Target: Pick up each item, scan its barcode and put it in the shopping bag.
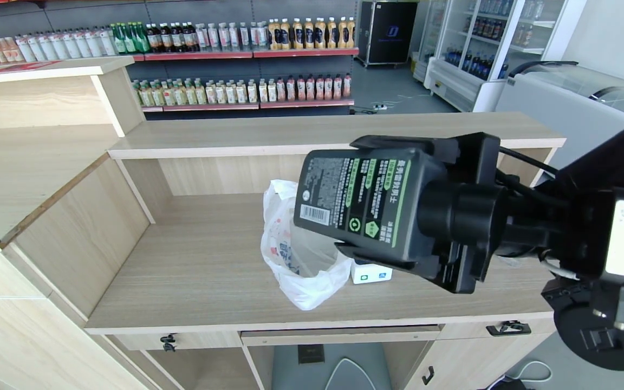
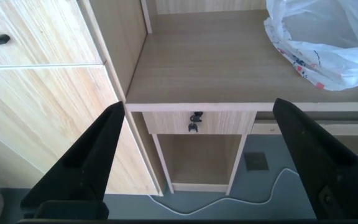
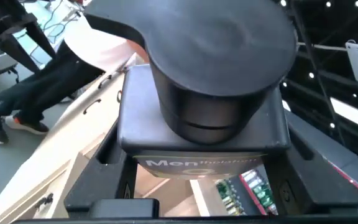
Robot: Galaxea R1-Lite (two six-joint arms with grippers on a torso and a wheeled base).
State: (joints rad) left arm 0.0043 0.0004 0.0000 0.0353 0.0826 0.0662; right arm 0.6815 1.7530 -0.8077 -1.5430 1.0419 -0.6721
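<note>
A dark bottle (image 1: 377, 200) with green label panels is held in the air above a pale wooden counter (image 1: 198, 271). The right gripper (image 1: 347, 196) clamps it, one finger on the bottle's far side and one on its near side.

From the head view, the bottle covers the right part of a white plastic shopping bag (image 1: 296, 254) that sits open on the counter. It also covers part of a small white box (image 1: 370, 272) just right of the bag. How high the bottle hangs over the bag cannot be judged. The label print is too small to make out.

The bottle lies on its side with its long axis running left to right. Its base points left and its cap end points right, toward the wrist. A white barcode patch (image 1: 314, 214) near the base faces up toward the head camera. In the right wrist view the round black cap (image 3: 216, 56) looms close and hides most of the body behind it.

The left gripper (image 2: 199, 106) is held high before the counter's near edge, jaws spread wide and holding nothing. The bag's edge (image 2: 328, 43) shows beyond it.
</note>
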